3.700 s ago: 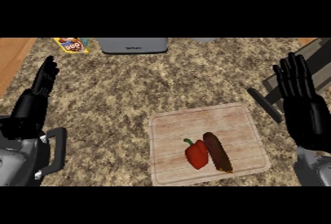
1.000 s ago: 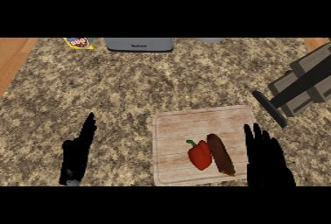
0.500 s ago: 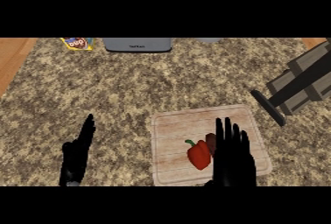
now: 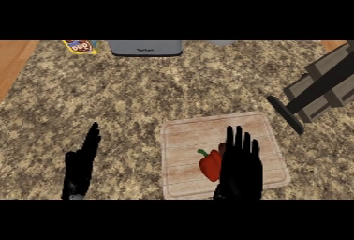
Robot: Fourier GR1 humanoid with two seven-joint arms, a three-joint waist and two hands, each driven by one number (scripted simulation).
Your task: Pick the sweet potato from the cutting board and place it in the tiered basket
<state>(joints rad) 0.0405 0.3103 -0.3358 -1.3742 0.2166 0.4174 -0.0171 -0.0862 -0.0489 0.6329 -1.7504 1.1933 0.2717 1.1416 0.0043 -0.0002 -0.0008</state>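
Right hand (image 4: 240,168): fingers straight and spread, held over the cutting board (image 4: 185,140), gripping nothing. Sweet potato (image 4: 223,148): on the board, almost wholly hidden beneath this hand; only a dark sliver shows beside the fingers. Red pepper (image 4: 210,164): on the board, just left of the hand. Left hand (image 4: 80,165): open, edge-on, resting well left of the board. Tiered basket (image 4: 319,89): beyond and right of the right hand; contents not visible. Snack packet (image 4: 80,46) and grey appliance (image 4: 144,48): at far edge.

Even, soft light; faint shadows, no glare
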